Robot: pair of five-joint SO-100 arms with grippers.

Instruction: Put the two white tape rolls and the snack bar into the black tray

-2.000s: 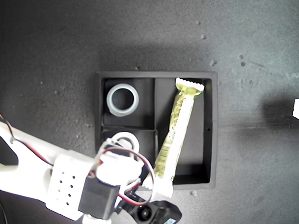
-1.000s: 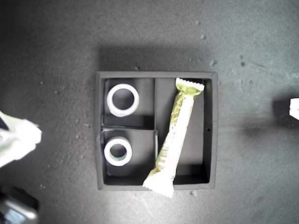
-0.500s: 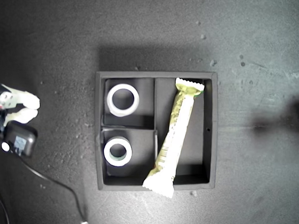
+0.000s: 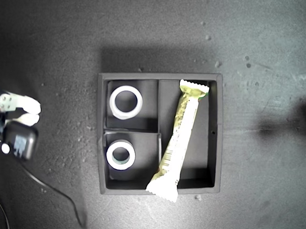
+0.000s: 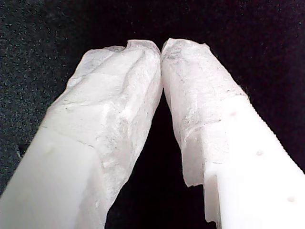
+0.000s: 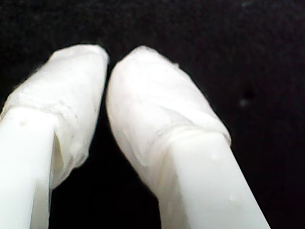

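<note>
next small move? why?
Probably nudge the snack bar flat: its lower serrated end rides over the black tray rim at the exterior view's bottom. Both tape rolls sit in the small compartments. Both tools look shut and hold nothing, first, second.

We see a dark grey, rough, speckled surface (image 4: 256,42) carrying everything. The black tray (image 4: 219,132) sits flat on it near the middle of the exterior view. A thin dark cable (image 4: 59,194) trails across it toward the exterior view's lower left. Small pale crumbs (image 4: 218,63) dot it above the tray's upper right corner.
</note>
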